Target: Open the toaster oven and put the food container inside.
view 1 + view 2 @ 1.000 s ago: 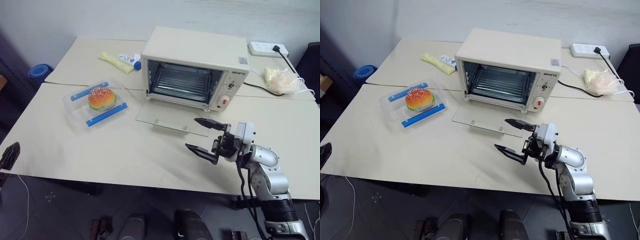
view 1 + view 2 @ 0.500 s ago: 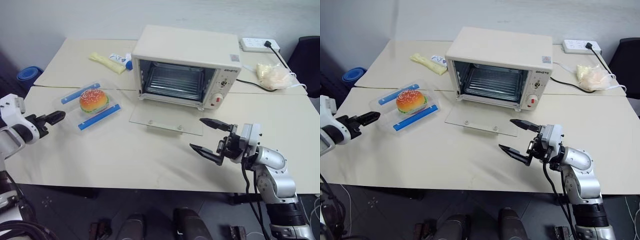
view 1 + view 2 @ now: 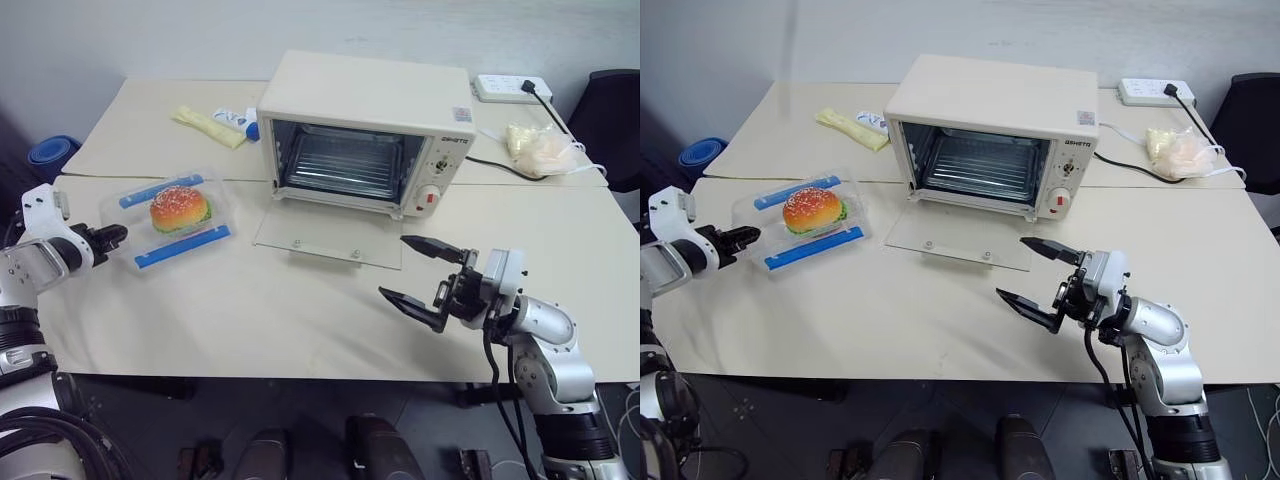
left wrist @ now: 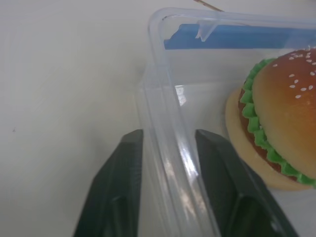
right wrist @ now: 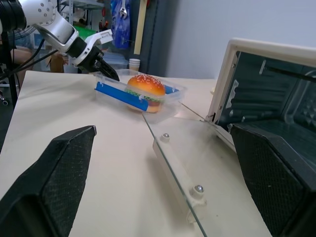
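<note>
At the left of the frame the left gripper [image 4: 165, 148], jaws straddling the food container [image 3: 170, 216] wall, should be clamped squarely before lifting; right gripper [image 3: 420, 272] jaws are spread apart.

Even, soft indoor light, faint shadows; the left wrist view is blurred close up.

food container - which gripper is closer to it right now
Left. The left gripper has its fingers astride the food container wall; the right gripper hangs open before the toaster oven door, well away.
</note>
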